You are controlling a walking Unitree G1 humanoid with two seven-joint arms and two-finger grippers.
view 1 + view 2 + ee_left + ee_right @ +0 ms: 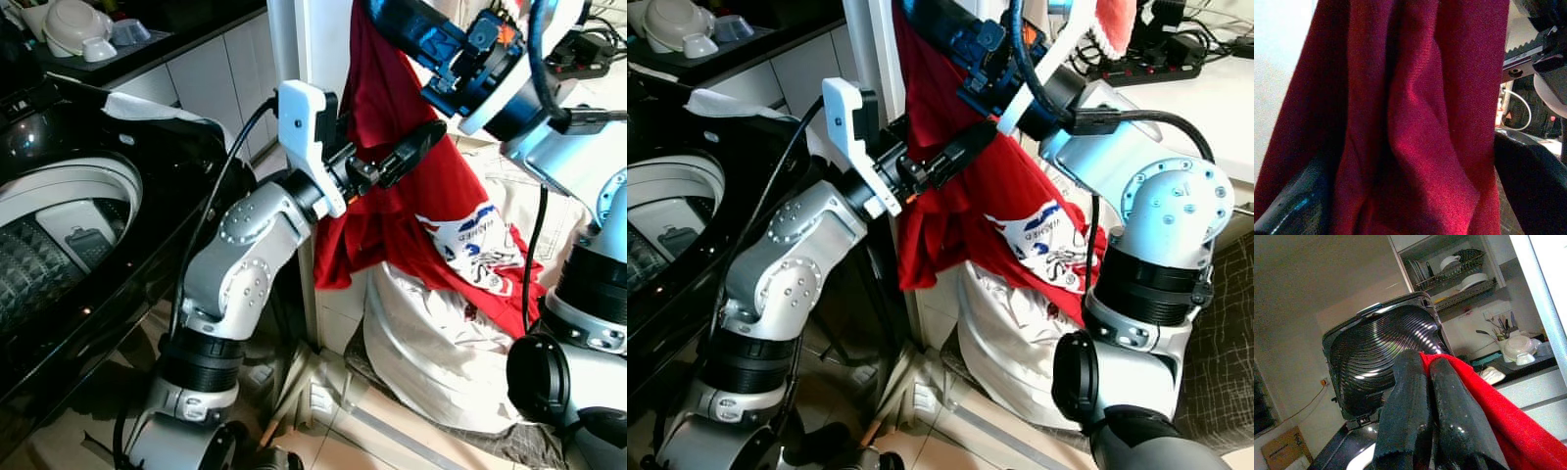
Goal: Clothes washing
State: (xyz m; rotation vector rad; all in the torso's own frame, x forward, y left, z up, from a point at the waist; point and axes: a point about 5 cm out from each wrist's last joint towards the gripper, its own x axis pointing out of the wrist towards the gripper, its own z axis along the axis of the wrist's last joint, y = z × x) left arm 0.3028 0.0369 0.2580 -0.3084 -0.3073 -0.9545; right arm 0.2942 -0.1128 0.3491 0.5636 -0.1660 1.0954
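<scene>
A red garment (411,225) with a white printed patch (472,247) hangs in front of me, right of the washing machine. My right gripper (1425,363) is raised high and shut on the garment's top edge. My left gripper (409,149) pushes into the hanging cloth at mid height. In the left wrist view its two fingers (1533,181) stand apart, with folds of red cloth (1415,127) between them. The black top-loading washing machine (59,245) stands at my left, its drum (29,274) exposed and its lid (1383,357) open.
A pale laundry bag (431,343) sits on the floor under the garment. A white post (294,49) rises behind my left arm. Behind the machine, a dark counter carries bowls (78,29) above white cabinets (216,78). A power strip (1176,59) lies at far right.
</scene>
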